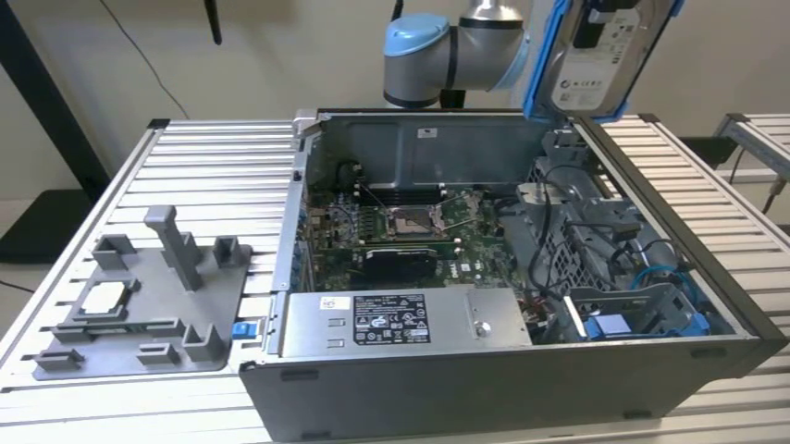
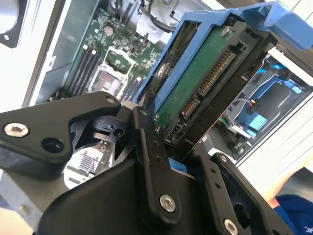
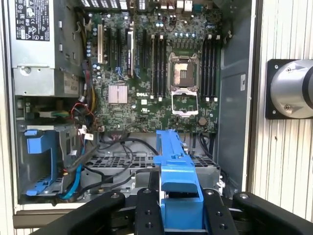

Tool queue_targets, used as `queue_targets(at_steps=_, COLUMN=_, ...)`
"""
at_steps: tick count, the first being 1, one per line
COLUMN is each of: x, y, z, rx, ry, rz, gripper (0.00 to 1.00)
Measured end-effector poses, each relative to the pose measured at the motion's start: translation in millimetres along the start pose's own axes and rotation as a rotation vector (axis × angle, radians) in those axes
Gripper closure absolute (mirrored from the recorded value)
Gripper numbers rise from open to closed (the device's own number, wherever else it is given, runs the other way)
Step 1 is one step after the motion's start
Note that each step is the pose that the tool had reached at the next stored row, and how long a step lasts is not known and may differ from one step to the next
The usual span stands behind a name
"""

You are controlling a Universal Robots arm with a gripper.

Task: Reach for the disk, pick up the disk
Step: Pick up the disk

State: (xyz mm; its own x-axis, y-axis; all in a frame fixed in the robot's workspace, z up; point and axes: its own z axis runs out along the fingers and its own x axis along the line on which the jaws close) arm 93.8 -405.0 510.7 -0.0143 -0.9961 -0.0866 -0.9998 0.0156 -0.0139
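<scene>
On the exterior view's left, a grey fixture plate (image 1: 142,310) lay flat on the slatted aluminium table (image 1: 222,157), with upright posts on it and a small square chip (image 1: 102,298) seated in one pocket. Toward the middle stood the open computer case (image 1: 494,370), motherboard (image 1: 401,231) exposed on its floor, with an empty processor socket (image 1: 412,220) at its centre and the grey power supply (image 1: 395,319) along the near wall. Further right inside the case sat a drive bay with blue plastic parts (image 1: 630,324) and loose cables. Above the case's far right corner hung the disk (image 1: 598,55), its lower edge about level with the case's top rim, held upright under the arm's pale blue wrist joint (image 1: 420,55). Clamped on the disk (image 2: 195,83) in the second wrist view was the gripper (image 2: 171,142), black fingers (image 2: 151,161) pressed against the blue frame, green circuit board and connector facing the camera. In the first wrist view, the disk's blue frame (image 3: 178,191) stood edge-on between the fingers (image 3: 146,210), above the case interior.
</scene>
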Motion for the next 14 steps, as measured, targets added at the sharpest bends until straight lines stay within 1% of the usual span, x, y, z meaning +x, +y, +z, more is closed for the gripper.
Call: queue_targets(at_steps=14, x=30.2, y=-1.1, z=-2.2, rx=-0.0089, ry=0.0002, rz=0.001, gripper=1.00)
